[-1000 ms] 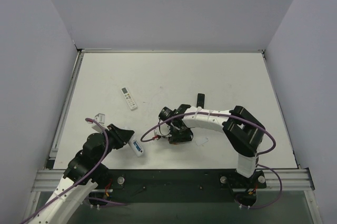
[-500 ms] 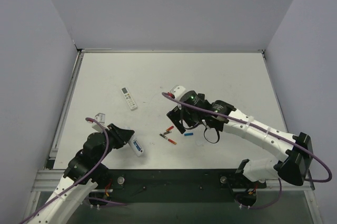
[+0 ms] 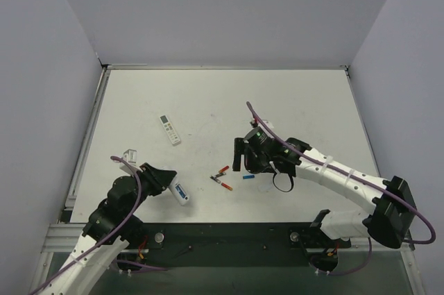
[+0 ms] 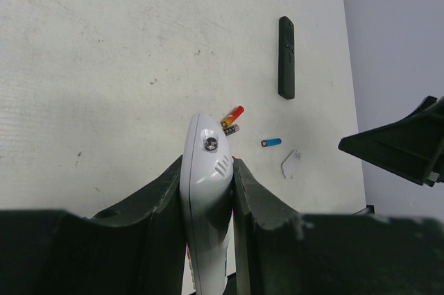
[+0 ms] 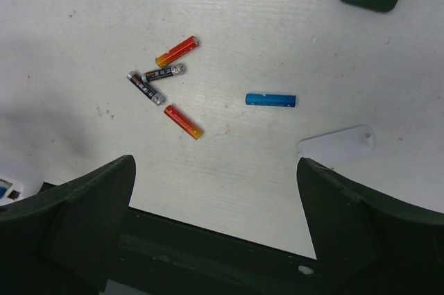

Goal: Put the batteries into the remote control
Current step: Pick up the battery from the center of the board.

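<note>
Remote (image 4: 207, 201) sits pinched in your left gripper (image 4: 207, 164); right gripper (image 5: 215, 170) hangs wide open, so drop squarely across the blue battery (image 5: 270, 100), steering clear of the red batteries (image 5: 177, 51).

One battery (image 5: 270, 100): blue. Two red cells (image 5: 177, 51) shade to orange-yellow at one end (dark cells (image 5: 146, 87) carry pale print). The remote control (image 4: 206, 198): white.

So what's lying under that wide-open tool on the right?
Under the right tool: a slim blue cylindrical battery, two red-orange batteries, two dark batteries, a flat white plastic cover. Its fingers hide the table either side.
</note>
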### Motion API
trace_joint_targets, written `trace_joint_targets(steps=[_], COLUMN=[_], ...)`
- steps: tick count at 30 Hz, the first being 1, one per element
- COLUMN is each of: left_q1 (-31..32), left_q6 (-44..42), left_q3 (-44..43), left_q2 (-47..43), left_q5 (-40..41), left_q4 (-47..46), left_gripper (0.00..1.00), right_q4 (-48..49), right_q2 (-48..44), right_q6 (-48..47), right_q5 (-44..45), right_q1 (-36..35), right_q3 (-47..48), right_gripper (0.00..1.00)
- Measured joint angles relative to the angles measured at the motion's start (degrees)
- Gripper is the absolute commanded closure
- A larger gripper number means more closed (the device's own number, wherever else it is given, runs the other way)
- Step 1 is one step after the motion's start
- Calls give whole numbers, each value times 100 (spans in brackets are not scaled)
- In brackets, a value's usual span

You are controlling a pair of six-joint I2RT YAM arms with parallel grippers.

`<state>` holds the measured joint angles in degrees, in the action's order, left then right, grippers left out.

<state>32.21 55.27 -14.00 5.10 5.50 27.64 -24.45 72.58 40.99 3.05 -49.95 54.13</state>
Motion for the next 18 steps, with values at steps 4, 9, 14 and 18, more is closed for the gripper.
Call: trace_joint_targets(steps=[4,9,14,18], left_q1=[0,0,0,0], left_q6=[2,0,2,4], left_q3=[-4,-31,-31,-31], left_q2=[-101,-170,-247,-317], left_q5=[2,4,4,4], left_q4=[4,24,46,48], left_gripper=[100,100,100,100], right_q4=[-212,-739,-1003,-1121], right_q2=[254,1121,1746,1923], right_q6=[1165,2240,3167,3751], right_q5=[409,678,616,555], right_q1=[28,90,181,278], right_q3=[9,479,566,549], right_gripper=[16,32,43,54])
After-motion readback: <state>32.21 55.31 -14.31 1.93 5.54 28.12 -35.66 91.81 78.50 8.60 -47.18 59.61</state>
